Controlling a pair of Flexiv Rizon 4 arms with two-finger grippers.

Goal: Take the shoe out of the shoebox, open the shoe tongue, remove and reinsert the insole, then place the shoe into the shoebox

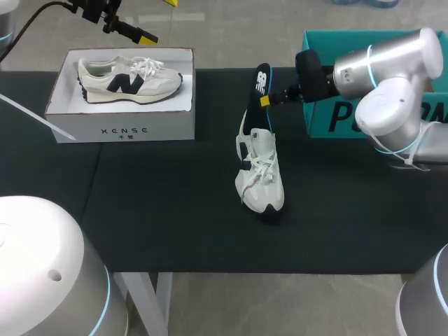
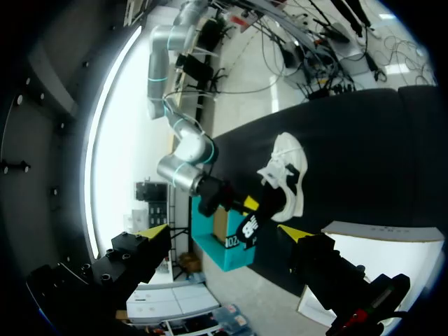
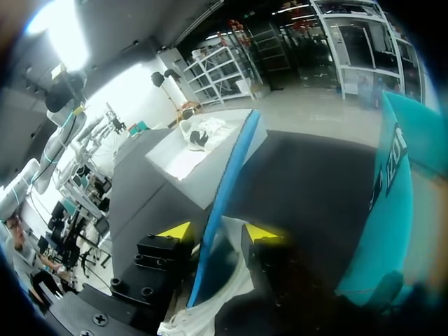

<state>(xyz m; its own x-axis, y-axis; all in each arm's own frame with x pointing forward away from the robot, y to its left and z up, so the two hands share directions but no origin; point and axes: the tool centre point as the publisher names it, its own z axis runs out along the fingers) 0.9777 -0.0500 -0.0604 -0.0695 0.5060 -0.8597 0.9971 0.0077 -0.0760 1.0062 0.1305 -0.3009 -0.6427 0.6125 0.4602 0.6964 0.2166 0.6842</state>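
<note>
The right gripper (image 1: 267,98) is closed narrow on the insole (image 1: 261,75) just above centre in the head frame. In its own wrist view the blue edge runs up between the two yellow tips, though whether both pads truly bear on it is hard to make out there. The insole is black with a blue rim and stands nearly upright. Its lower end appears to be tucked into the heel opening of the shoe (image 1: 260,175).

The shoe lies mid-frame on the black table (image 1: 175,231), long axis top to bottom, toe toward the lower edge. It is white, with loose laces.

Whether the insole is pulled out or pushed back in, the move likely follows its length, straight above the heel.

The left gripper (image 2: 222,232) hangs wide and empty at upper left. It is just beyond the far edge of the white shoebox (image 1: 126,130), which holds a second shoe (image 1: 129,80), so the right arm is nearer.
</note>
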